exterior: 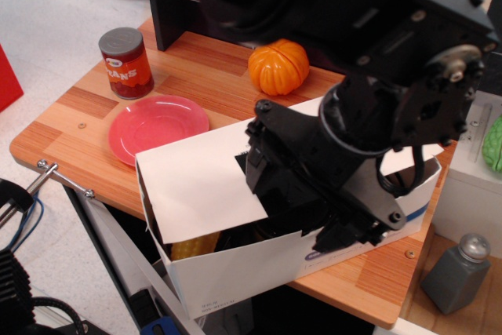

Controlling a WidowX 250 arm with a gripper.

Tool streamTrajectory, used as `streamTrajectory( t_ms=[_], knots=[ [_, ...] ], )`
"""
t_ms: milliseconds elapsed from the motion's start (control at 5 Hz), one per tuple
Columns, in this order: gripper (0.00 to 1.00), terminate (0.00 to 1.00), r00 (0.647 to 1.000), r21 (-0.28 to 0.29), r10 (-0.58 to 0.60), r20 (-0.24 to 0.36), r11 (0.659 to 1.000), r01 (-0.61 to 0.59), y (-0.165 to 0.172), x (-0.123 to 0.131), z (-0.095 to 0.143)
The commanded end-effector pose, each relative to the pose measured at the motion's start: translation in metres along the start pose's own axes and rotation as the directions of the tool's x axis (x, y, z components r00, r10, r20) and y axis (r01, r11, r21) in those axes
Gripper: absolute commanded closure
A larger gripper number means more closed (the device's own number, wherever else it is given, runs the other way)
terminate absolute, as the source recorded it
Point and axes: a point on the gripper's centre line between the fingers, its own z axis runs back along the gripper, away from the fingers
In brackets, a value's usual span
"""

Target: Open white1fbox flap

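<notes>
The flap [200,182] lies over the white1fbox [243,268], directly beside my gripper [302,194] – its long axis follows the box. My gripper presses into the box opening; how wide my jaws are, I cannot tell.
</notes>
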Motion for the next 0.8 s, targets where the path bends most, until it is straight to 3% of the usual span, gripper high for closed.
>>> streamTrajectory(
  t_ms=[0, 200, 600],
  knots=[
    [0.0, 0.0, 0.997, 0.056, -0.075, 0.019, 0.996, 0.073, 0.016, 0.016, 0.007],
    [0.0, 0.0, 0.996, 0.056, -0.085, -0.014, 0.995, 0.086, 0.025, 0.014, 0.013],
    [0.0, 0.0, 0.982, 0.112, -0.171, -0.076, 0.978, 0.179, 0.049, 0.012, 0.035]
  ],
)
